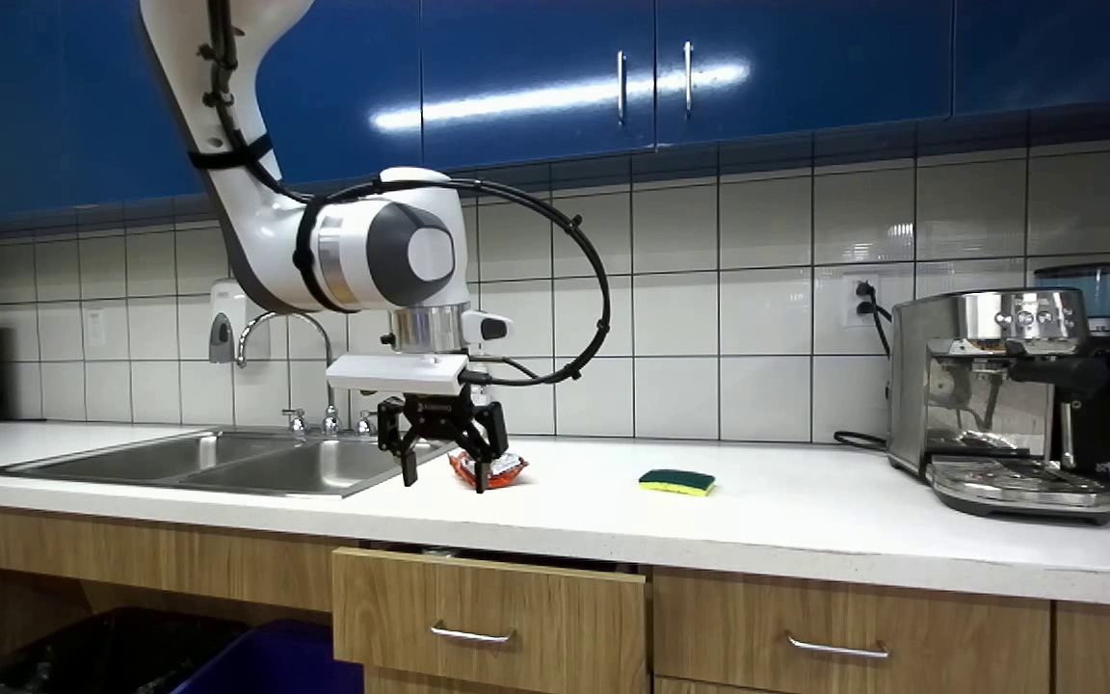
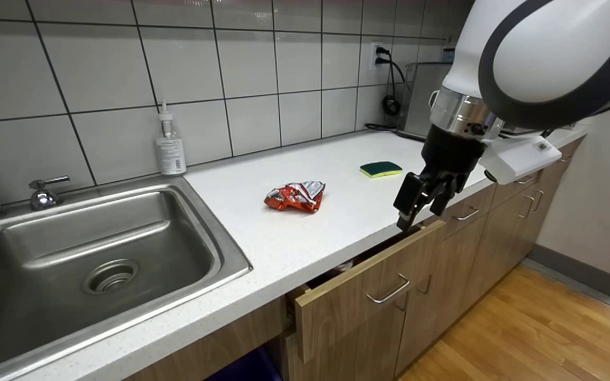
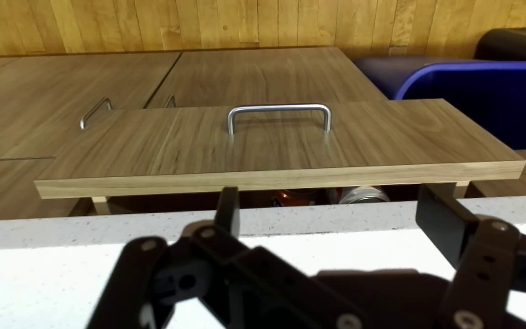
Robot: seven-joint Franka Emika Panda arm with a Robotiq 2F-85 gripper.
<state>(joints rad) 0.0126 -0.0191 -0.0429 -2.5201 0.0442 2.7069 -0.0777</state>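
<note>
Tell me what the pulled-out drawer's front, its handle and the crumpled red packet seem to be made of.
Drawer front: wood or wood-look laminate, satin; its visible grain fits either.
Handle: metal, probably steel, smooth and shiny, judging by its bright highlights.
Crumpled packet: likely foil or metallised plastic film, glossy; it shows sharp creases and silvery patches.

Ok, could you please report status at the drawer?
Hand open, nothing held. Drawer partly pulled out, near it. Red-and-silver packet and sponge on the counter, apparently not in the way.

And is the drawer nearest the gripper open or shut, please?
Partly open: the drawer juts past the counter, leaving a gap with contents visible.
</note>
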